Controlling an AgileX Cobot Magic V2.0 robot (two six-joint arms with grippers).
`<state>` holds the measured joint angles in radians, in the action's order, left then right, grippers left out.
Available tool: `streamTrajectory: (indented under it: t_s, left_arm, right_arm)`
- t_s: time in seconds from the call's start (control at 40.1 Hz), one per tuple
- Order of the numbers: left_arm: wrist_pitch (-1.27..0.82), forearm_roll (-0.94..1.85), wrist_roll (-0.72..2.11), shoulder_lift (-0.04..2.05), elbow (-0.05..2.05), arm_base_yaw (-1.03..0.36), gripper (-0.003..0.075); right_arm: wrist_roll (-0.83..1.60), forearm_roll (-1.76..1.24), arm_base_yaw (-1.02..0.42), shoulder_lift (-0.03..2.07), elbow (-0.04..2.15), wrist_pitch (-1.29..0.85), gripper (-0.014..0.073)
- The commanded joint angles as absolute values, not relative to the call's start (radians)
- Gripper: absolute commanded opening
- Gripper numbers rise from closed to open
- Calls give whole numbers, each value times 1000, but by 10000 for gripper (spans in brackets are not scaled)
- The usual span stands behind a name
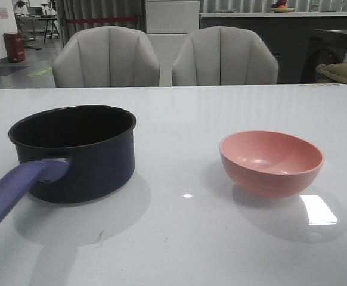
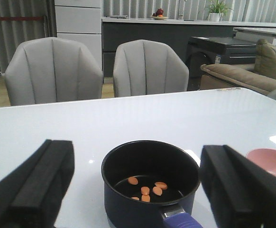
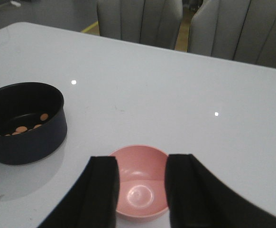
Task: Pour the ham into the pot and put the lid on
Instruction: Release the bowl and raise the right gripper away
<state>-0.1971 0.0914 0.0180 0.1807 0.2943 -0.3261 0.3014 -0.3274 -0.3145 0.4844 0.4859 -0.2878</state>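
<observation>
Left pincer (image 2: 138,190) stands wide apart, its two thick black fingers (image 2: 38,185) matte and blocky, with the pot (image 2: 150,183) seen between them and nothing held. Right pincer (image 3: 142,190) has a narrower gap but is also not closed on anything; its black fingers (image 3: 100,190) hang over the pink bowl (image 3: 139,187), which is bare inside.

The bench (image 1: 179,113) is white and glossy, with small light spots mirrored on it. On it the pot stands upright toward the robot's left, round, with a dark navy wall and a black inside. Its long purple-blue handle (image 1: 18,185) looks smooth like plastic and points toward the robot. The pink bowl is round, shallow and a little shiny, well apart from the pot toward the robot's right.

The ham (image 2: 147,186) is a few thin orange-pink oval slices lying flat on the bottom of the pot, some touching, some apart.

From the front view the inside of the pot is only dark, and no ham is visible; both wrist views look down into it and show the slices. No lid is seen in any view. Behind the bench stand two grey padded chairs (image 1: 108,56).
</observation>
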Motion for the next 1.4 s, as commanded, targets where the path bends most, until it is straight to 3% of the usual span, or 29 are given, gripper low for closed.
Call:
streamTrajectory:
  t_s: [0.0,0.175,0.349,0.574,0.899,1.048,1.173,1.373]
  left_arm:
    - [-112,100,18,189,322,-336,585]
    - [-112,100,18,189,322,-336,585]
    - [-134,103,18,189,321,-336,585]
    - [-143,97,18,190,311,-336,585]
    - [-157,97,16,216,335,-336,612]
    - [-174,102,16,333,385,-336,694]
    - [-204,102,0,453,447,-334,691]
    - [-243,100,-134,645,560,-192,691]
  right_arm:
    - [310,-336,-317,345,420,-187,369]
    - [310,-336,-317,148,255,-125,369]
    - [310,-336,-317,116,172,-115,358]
    - [310,-336,-317,116,158,-107,126]
    - [310,-336,-317,116,158,-113,143]
    - [310,-336,-317,116,158,-116,143]
    - [310,-336,-317,116,158,-116,143]
    - [310,-336,-317,116,158,-116,143]
